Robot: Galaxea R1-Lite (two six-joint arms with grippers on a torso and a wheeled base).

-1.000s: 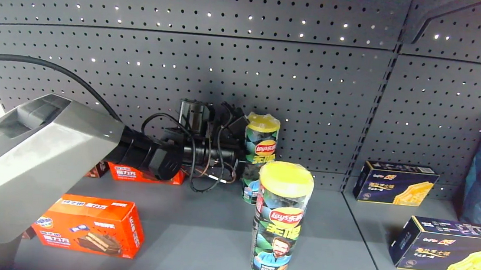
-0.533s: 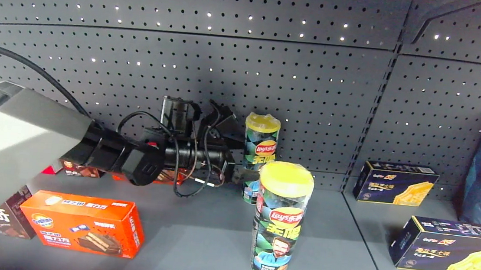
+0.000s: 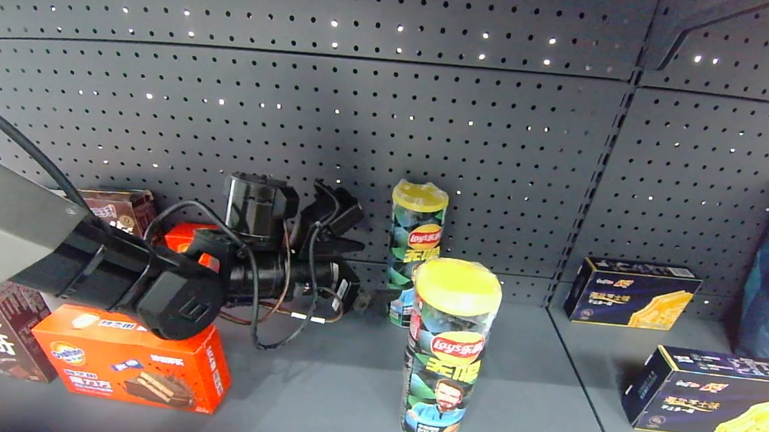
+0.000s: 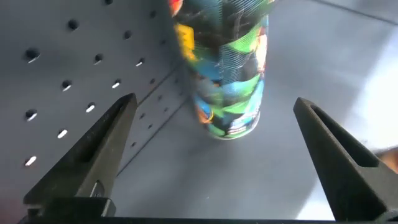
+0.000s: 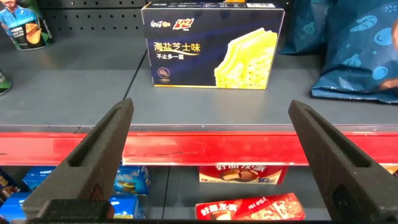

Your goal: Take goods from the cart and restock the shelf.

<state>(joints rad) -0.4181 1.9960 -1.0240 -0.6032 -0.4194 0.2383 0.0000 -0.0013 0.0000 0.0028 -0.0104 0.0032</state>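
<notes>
left arm backing off the can it shelved
the left gripper [image 3: 369, 301] has drawn back leftward, jaws spread and empty. the rear tall yellow-lidded chip can [image 3: 414, 253] stands upright at the back of the grey metal shelf [image 3: 314, 384], apparently stocked.

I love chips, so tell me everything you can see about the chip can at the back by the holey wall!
The back chip can is a tall round tube with a slightly crumpled-looking yellow lid. Its label is green, blue and black with a red and yellow logo. It stands upright on the grey shelf, close to the pegboard, behind a second can like it. The left gripper is open beside its base, not touching it.
</notes>
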